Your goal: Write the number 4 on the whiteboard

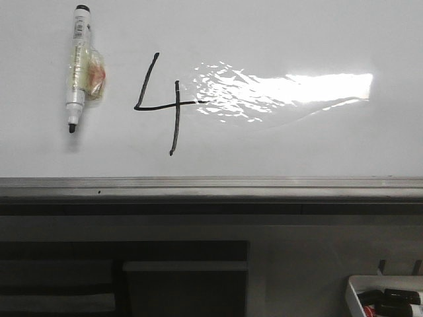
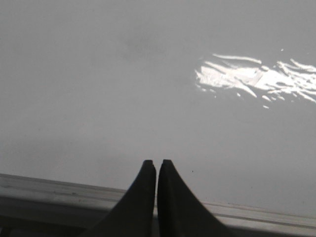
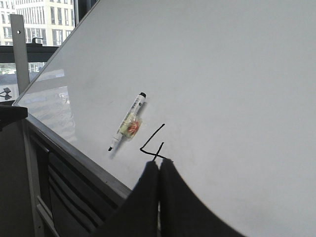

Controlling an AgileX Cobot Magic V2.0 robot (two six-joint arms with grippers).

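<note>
A black hand-drawn number 4 (image 1: 162, 102) stands on the whiteboard (image 1: 277, 39), left of a bright glare patch. A white marker (image 1: 77, 66) with a black cap and uncapped tip sticks to the board left of the 4, with a clear wrapped magnet on it. In the right wrist view the 4 (image 3: 153, 143) and the marker (image 3: 127, 121) show; my right gripper (image 3: 159, 163) is shut and empty, in front of the lower part of the 4. My left gripper (image 2: 156, 163) is shut and empty over the bare whiteboard (image 2: 123, 89) near its edge rail. Neither gripper shows in the front view.
A grey metal rail (image 1: 211, 188) runs along the board's lower edge. A small white tray (image 1: 386, 297) with black items sits at the lower right. Dark shelving (image 1: 125, 277) lies below the rail. Windows and buildings (image 3: 37, 19) show beyond the board's far end.
</note>
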